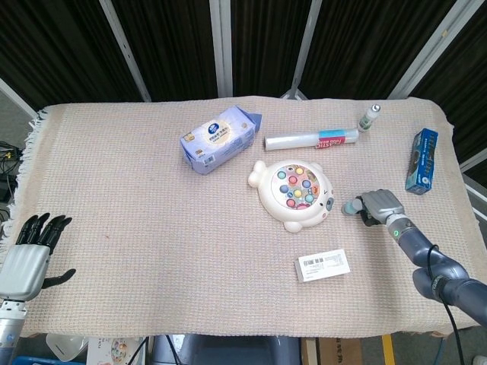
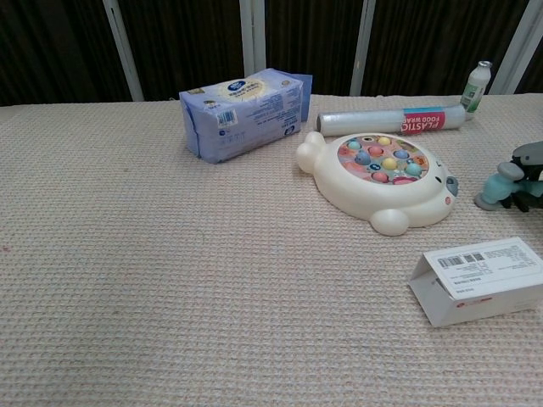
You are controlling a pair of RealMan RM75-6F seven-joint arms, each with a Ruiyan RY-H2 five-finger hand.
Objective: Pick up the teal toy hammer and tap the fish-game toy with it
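Note:
The cream fish-game toy lies right of the table's middle, with coloured fish in its round top. To its right, my right hand grips the handle of the teal toy hammer. The hammer's head sits low, at the cloth, a short gap from the toy's edge. The chest view cuts off most of that hand at the right edge. My left hand hangs off the table's front left corner, fingers apart, holding nothing.
A purple tissue pack lies behind the toy on the left. A plastic wrap roll and small bottle stand behind it. A blue box is far right. A white barcode box lies in front.

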